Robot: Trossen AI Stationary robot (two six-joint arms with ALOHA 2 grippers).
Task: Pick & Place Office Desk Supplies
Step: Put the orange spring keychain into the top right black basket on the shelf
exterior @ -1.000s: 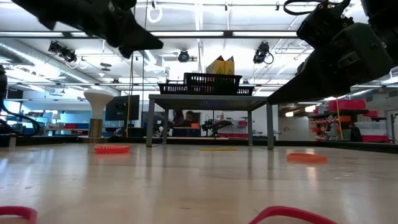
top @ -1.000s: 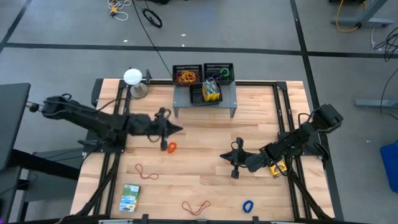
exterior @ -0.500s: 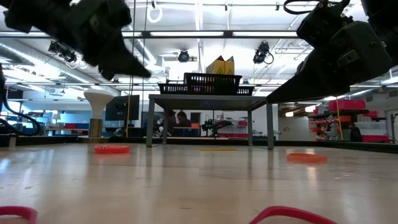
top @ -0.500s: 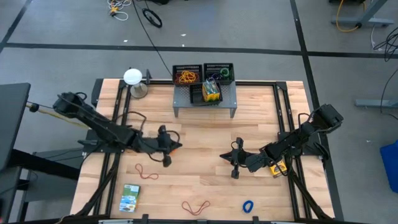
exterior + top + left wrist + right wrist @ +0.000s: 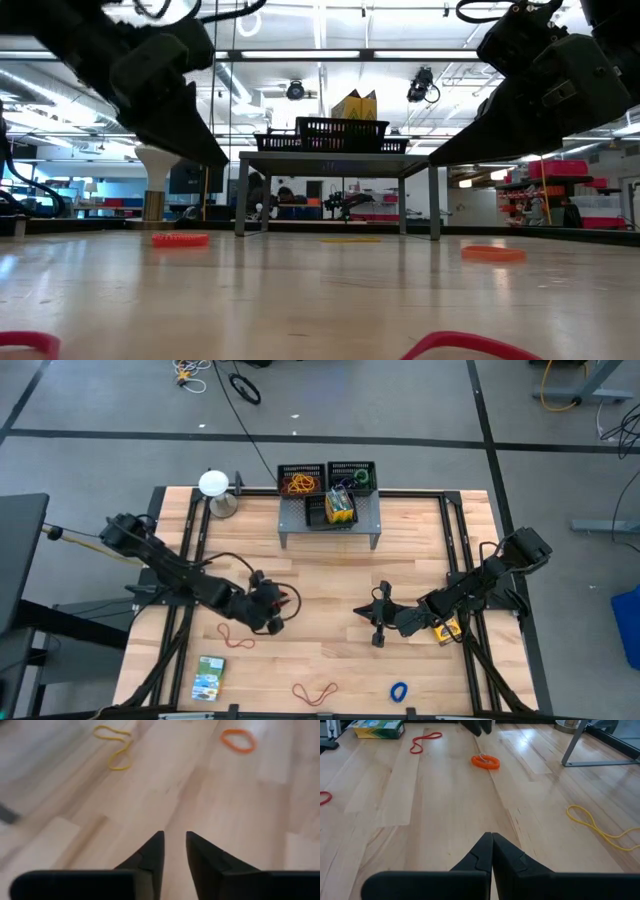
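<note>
My left gripper hangs above the wood table left of centre, slanting down, fingers a little apart with nothing between them. An orange rubber band lies on the table right beside it, and shows in the right wrist view just in front of it. In the left wrist view an orange band and a yellow band lie flat ahead of the fingers. My right gripper waits right of centre, shut and empty, above the table.
A grey shelf at the far edge carries three black mesh trays, two with bands and one in front with a yellow-green box. A white flared cup shape on a stand is far left. Red bands, a blue band and a green-white box lie near the front edge.
My left gripper has swung from the table's middle toward the near edge and come down closer to the table. It has tipped from near level to a downward slant and rolled about its own line. The right arm has kept still.
</note>
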